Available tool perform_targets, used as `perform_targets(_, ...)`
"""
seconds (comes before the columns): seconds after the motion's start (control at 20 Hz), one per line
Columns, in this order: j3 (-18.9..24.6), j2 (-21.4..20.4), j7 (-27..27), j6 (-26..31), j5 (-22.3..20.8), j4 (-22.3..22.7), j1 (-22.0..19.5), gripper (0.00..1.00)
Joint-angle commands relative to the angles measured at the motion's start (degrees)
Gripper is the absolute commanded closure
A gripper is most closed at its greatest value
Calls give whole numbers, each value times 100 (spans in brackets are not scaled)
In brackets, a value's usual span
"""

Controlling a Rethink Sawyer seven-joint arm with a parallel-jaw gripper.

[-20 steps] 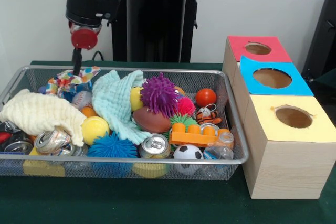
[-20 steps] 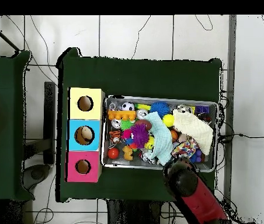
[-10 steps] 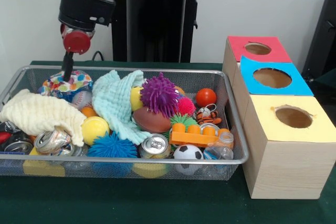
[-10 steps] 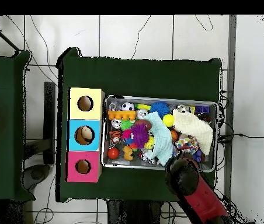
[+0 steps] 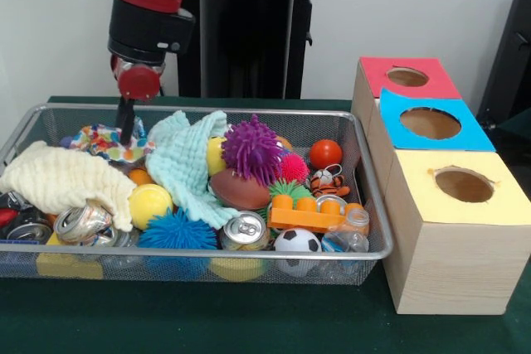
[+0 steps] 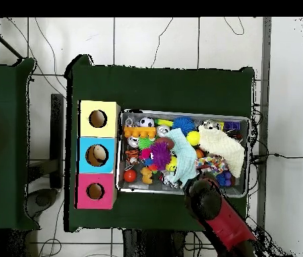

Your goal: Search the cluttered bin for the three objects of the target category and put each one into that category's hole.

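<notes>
Crumpled white film printed in red, yellow and blue marks the wrapper (image 5: 106, 140), which lies at the bin's (image 5: 365, 173) back corner on the side farthest from the boxes, wedged between the cream cloth (image 5: 62, 178) and the mint cloth (image 5: 189, 163). The gripper (image 5: 127, 126) comes down from the arm directly onto it, its dark tip meeting the wrapper's top, which suits a straight-down pick of something thin and light that sits on top of the clutter rather than under it. Whether the jaws are spread or closed on the film I cannot tell; the tip reads as one dark bar, and from overhead the arm's wrist covers it. The wrapper looks draped over the things beneath it, so it does not appear lifted clear yet. I can make out only this one wrapper; any others are probably buried beneath the cloths or the balls. The hole (image 5: 464, 184) sits in the yellow-topped box (image 5: 452, 246), nearest the camera in the row beside the bin's other end, well apart from the wrapper, so a carry would cross the whole bin. A limp wrapper could snag on the mint cloth beside it or slip from a shallow pinch on the way.
</notes>
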Motion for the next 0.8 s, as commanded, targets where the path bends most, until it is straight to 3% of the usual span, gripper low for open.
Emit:
perform_targets(0.05,671,408,1358,-680,-117,-458,-106,0)
perform_targets(0.6,364,363,986,-561,2,-583,88,0)
perform_targets(0.65,343,366,962,-552,0,-586,106,100)
perform_targets(0.8,241,379,834,-392,73,-634,203,100)
